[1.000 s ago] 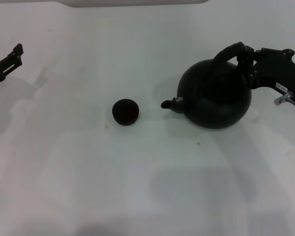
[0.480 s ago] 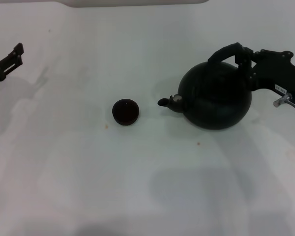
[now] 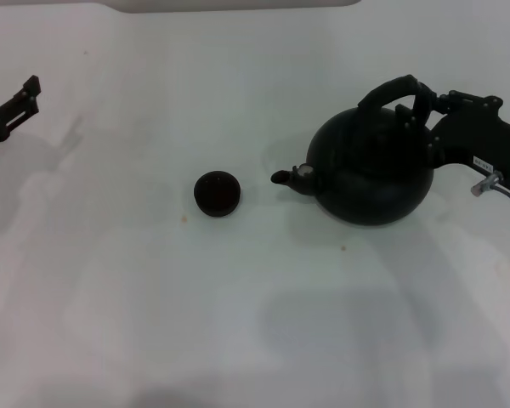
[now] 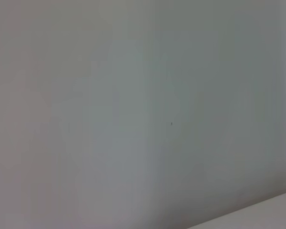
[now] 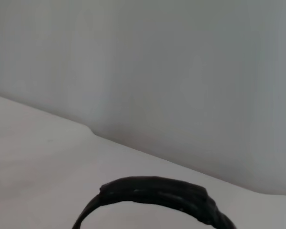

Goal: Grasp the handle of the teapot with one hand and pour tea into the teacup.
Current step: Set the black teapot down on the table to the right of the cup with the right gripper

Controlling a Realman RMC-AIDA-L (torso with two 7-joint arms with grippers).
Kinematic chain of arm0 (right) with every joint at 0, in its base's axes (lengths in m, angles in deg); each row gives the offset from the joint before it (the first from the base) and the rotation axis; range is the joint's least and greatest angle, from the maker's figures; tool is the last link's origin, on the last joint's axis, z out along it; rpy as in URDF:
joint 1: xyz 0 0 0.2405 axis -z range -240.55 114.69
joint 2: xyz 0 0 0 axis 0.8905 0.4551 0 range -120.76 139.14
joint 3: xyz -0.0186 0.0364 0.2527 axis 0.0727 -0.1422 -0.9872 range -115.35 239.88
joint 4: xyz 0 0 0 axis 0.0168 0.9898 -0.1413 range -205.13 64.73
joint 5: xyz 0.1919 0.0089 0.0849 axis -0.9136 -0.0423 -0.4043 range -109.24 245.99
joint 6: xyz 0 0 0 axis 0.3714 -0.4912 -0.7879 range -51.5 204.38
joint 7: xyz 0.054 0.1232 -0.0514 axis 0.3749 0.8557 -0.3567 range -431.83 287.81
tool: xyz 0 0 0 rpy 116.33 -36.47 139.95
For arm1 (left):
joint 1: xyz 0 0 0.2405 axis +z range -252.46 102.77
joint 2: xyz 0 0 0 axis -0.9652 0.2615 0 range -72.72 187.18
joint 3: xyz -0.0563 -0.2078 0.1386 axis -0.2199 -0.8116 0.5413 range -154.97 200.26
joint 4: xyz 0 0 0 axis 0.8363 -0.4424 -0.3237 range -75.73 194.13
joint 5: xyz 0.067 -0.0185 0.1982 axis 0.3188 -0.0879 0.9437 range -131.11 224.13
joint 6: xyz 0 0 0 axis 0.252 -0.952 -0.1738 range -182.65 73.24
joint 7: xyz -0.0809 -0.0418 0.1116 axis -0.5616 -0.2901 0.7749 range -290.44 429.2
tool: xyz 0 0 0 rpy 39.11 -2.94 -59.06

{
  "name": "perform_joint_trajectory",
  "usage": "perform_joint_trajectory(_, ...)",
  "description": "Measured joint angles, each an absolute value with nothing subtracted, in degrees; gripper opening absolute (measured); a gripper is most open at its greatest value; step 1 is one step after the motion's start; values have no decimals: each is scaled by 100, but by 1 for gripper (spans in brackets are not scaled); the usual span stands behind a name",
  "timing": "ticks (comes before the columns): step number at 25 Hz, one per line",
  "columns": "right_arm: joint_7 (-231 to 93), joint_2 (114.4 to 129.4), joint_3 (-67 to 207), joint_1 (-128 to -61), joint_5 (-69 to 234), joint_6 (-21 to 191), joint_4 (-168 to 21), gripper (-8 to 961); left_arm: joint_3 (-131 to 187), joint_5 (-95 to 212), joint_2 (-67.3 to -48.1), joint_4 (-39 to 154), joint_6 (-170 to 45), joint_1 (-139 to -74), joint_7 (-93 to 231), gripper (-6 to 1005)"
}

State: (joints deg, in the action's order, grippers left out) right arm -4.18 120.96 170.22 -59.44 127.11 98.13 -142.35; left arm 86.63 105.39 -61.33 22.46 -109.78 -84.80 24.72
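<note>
Upright on the table with the one teacup, the single teapot stands right of it, handle being released by the right gripper. Left gripper parked far left, fingers spread.

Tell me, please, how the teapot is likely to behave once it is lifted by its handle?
The teapot is big and round beside the teacup, so probably heavy. Hung from the arched handle, now being released off-centre by the right gripper, it may swing or tilt.
</note>
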Motion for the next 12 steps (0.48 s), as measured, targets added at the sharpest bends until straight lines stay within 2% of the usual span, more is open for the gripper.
perform_joint_trajectory(3, -419, 12099, 16995, -5934, 12729, 9841, -14215, 332, 8668, 10539, -6134, 2246, -10978, -8477, 2472, 876)
perform_joint_trajectory(12, -417, 12079, 16661, -5822, 12734, 10321, -14152, 548, 8663, 10539, -6134, 2274, -10977, -8459, 2473, 876)
